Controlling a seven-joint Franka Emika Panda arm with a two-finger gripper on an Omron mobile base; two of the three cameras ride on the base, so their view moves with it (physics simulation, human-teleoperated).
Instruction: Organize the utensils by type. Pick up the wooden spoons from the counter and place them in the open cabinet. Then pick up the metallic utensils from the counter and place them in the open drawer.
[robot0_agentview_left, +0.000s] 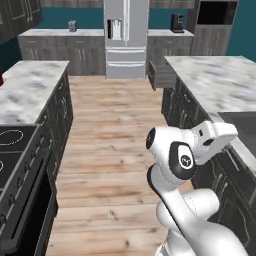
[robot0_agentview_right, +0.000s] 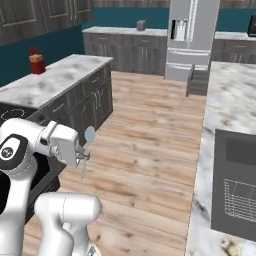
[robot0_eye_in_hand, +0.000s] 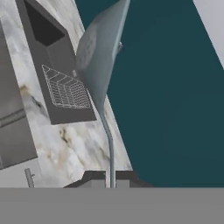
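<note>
My gripper (robot0_agentview_right: 84, 156) is shut on the handle of a slim silver-grey metal spoon (robot0_agentview_right: 89, 136), which hangs over the wooden floor with its bowl up. In the hand view the spoon (robot0_eye_in_hand: 99, 57) rises from between the closed gripper (robot0_eye_in_hand: 112, 178), its bowl in front of the marble counter (robot0_eye_in_hand: 65, 140) and the teal wall. The counter (robot0_agentview_left: 220, 80) runs along the right side. At its far end the open drawer (robot0_agentview_left: 161, 75) juts into the aisle, also visible as the open drawer (robot0_agentview_right: 197, 82) beside the counter (robot0_agentview_right: 225, 115). The wooden spoons and open cabinet are out of view.
A sink (robot0_agentview_right: 235, 180) with a wire rack is set into the right counter. A black stove (robot0_agentview_left: 15, 150) and a marble island (robot0_agentview_left: 30, 90) line the left. A fridge (robot0_agentview_left: 126, 37) stands at the far wall. A red container (robot0_agentview_right: 36, 61) sits on the island.
</note>
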